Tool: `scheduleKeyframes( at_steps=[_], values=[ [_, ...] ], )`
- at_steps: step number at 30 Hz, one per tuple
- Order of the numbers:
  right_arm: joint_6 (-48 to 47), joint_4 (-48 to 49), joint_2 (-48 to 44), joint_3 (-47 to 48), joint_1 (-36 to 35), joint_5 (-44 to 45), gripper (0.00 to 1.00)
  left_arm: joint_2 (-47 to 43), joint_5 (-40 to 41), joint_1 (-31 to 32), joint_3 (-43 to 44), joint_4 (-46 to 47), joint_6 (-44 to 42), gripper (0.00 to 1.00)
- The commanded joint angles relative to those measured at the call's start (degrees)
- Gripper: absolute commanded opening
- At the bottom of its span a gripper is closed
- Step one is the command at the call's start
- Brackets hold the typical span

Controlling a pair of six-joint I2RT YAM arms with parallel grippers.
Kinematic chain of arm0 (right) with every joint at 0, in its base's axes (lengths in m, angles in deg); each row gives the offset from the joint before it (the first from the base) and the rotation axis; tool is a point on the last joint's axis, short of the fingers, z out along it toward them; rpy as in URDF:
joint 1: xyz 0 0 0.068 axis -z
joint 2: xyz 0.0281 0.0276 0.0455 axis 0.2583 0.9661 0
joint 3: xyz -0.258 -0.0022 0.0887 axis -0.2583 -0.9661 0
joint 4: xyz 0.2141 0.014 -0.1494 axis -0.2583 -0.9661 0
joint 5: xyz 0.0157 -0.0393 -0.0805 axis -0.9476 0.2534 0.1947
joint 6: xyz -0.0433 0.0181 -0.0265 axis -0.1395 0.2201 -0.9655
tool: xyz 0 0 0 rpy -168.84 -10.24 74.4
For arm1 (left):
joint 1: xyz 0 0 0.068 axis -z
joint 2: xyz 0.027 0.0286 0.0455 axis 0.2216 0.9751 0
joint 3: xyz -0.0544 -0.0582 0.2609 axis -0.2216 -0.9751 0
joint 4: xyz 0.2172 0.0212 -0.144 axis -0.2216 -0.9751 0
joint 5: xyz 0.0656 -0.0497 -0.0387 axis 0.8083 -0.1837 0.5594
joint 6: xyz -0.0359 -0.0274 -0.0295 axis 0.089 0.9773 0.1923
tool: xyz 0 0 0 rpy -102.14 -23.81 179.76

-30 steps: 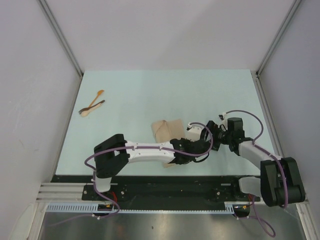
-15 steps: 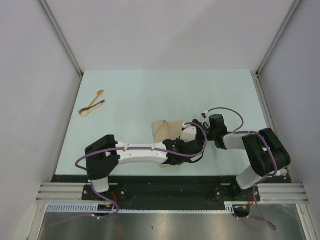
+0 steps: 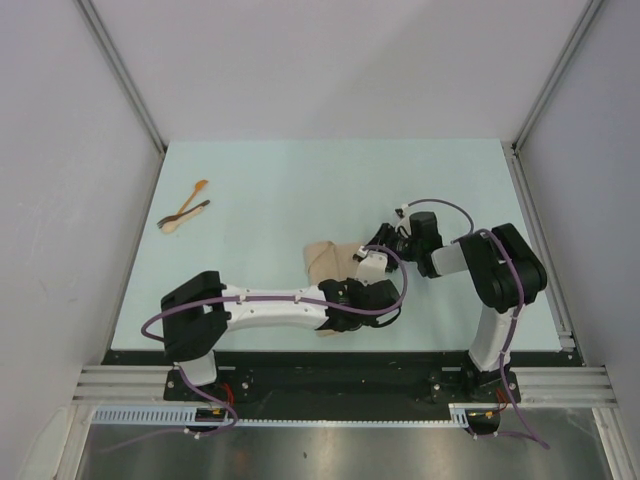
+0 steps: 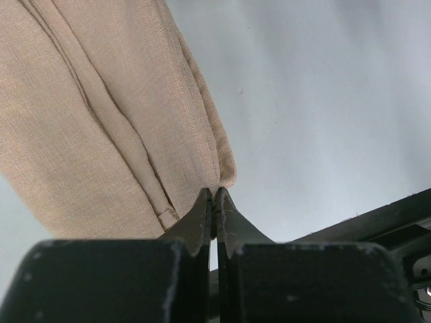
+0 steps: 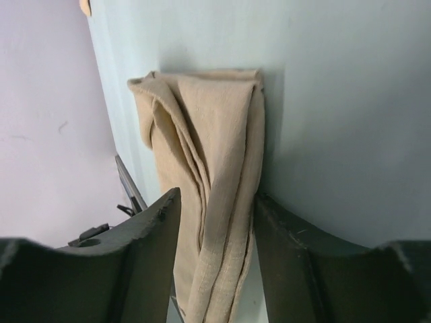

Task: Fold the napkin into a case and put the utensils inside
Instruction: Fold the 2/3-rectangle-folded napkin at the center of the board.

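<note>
The beige napkin (image 3: 332,258) lies folded into a rumpled strip at the middle of the table, partly under both arms. My left gripper (image 4: 214,194) is shut on one corner of the napkin (image 4: 101,114), pinching its hem. My right gripper (image 5: 217,196) straddles a thick folded edge of the napkin (image 5: 215,121). Its right finger (image 5: 289,235) touches the cloth, and the left finger (image 5: 151,235) stands slightly off the raised fold. In the top view the right gripper (image 3: 384,241) is at the napkin's right side. The utensils, a light orange spoon (image 3: 192,196) and a darker piece (image 3: 190,212), lie crossed at the far left.
The black base rail (image 3: 330,358) runs along the table's near edge, close behind the left wrist. Grey walls (image 3: 60,200) close in the table on the left, right and back. A purple cable (image 3: 440,206) loops over the right arm.
My right arm has swung left onto the napkin's right edge and its jaws have narrowed around the fold. The left arm has shifted slightly left, still pinching the corner.
</note>
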Motion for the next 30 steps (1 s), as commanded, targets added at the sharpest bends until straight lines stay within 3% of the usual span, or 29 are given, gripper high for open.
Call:
scheduleKeyframes(
  at_steps=[1,4,13,18,30],
  values=[
    [-1.5,2.0,2.5,2.4,1.4,0.9,0.50,-3.0,-0.1,-0.1,-0.4,0.2,0.9,0.00],
    [-2.9,1.2,2.8,3.5,2.0,0.9,0.44,-3.0,-0.4,-0.1,-1.0,0.9,0.8,0.00],
    [-6.9,-3.7,2.1,7.5,2.2,0.5,0.01,-3.6,-3.6,0.0,-4.5,7.0,0.4,0.00],
    [-12.5,-12.5,-1.1,10.1,1.6,4.1,0.00,-3.9,-4.6,-0.1,-5.6,10.4,1.8,0.00],
    [-16.2,-26.9,-4.4,17.9,-4.4,11.9,0.00,-11.8,-2.6,0.0,-18.4,19.3,6.3,0.00]
  ],
)
